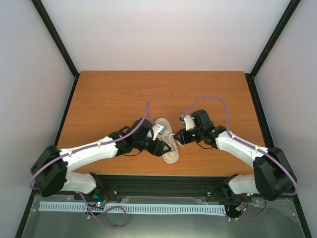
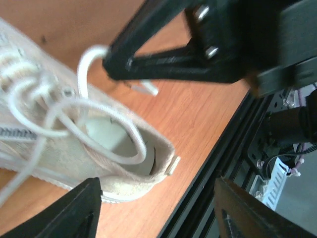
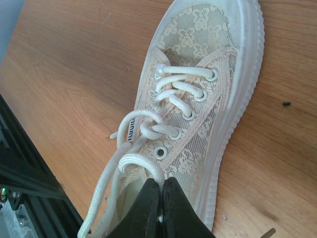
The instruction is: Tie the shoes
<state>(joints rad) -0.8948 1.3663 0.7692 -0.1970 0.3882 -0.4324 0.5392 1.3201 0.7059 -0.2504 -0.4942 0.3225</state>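
Observation:
The cream sneaker (image 1: 171, 154) lies on the wooden table between my two grippers, heel toward the near edge. In the right wrist view the shoe (image 3: 208, 94) shows its laced front, with the laces (image 3: 148, 126) crossed in one loose knot. My right gripper (image 3: 162, 184) is shut on a lace strand that arches just above the shoe's opening; it also shows in the top view (image 1: 177, 139). My left gripper (image 2: 156, 184) is open wide and empty, over the shoe's heel (image 2: 148, 163), and shows in the top view (image 1: 162, 147). The right gripper (image 2: 111, 62) shows there holding the lace loop.
A black metal rail (image 2: 233, 153) runs along the near table edge close to the heel, also in the top view (image 1: 163, 179). A small black speck (image 3: 286, 104) lies on the wood beside the shoe. Bare table (image 1: 158, 94) stretches behind the shoe.

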